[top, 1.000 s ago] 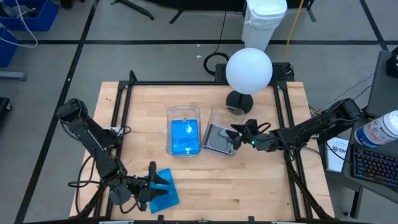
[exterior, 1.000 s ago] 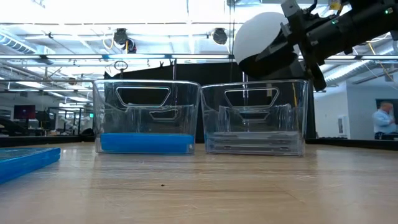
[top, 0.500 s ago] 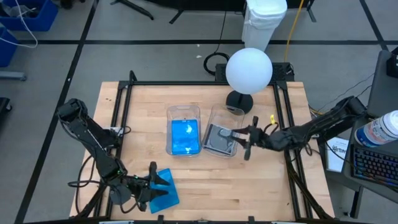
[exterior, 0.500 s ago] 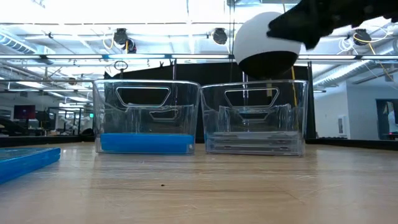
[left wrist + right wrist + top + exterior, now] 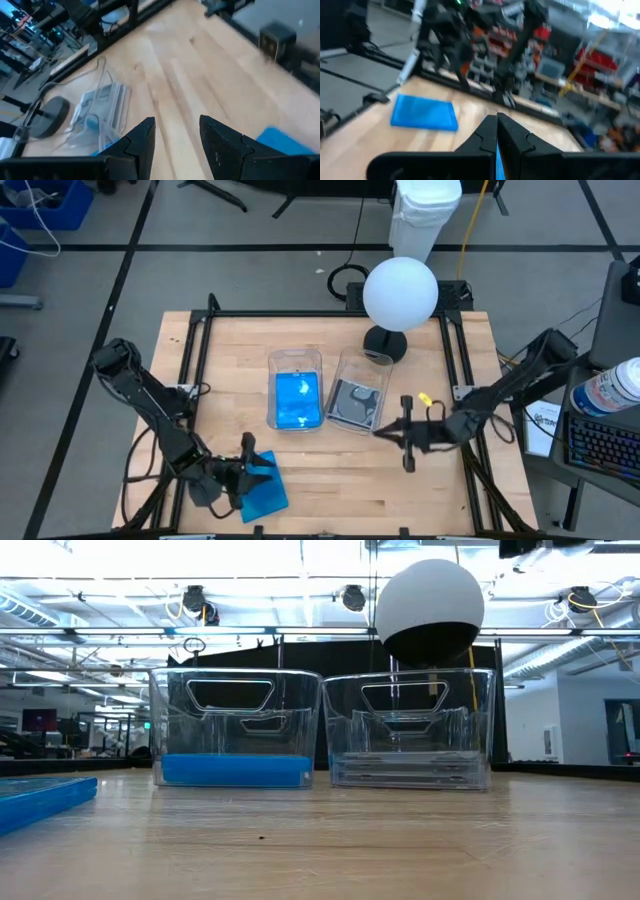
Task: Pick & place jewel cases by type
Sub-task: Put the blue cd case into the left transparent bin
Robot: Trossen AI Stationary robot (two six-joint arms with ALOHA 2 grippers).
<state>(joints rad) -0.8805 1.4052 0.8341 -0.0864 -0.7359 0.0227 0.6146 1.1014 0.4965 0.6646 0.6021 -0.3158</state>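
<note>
One blue jewel case [image 5: 265, 492] lies flat on the wood near the table's near edge, left of centre; it also shows in the low view [image 5: 40, 798] and the right wrist view [image 5: 424, 112]. My left gripper [image 5: 246, 467] hovers at that case's left edge, open, with bare wood between its fingers [image 5: 177, 122]. More blue jewel cases lie in the left clear tub [image 5: 296, 392]. Clear and dark jewel cases lie in the right tub [image 5: 357, 400]. My right gripper [image 5: 386, 432] is shut on nothing, above the table just right of the right tub [image 5: 496, 125].
A white globe lamp [image 5: 400, 293] on a dark round base [image 5: 385, 343] stands behind the right tub. A black frame [image 5: 330, 313] runs around the tabletop. Bare wood lies between the tubs and the near edge [image 5: 360, 480].
My right gripper has drawn back from over the right tub toward the table's near right, risen a little, rolled about its own axis and shut with nothing between its fingers. The jewel cases and tubs have kept their places.
</note>
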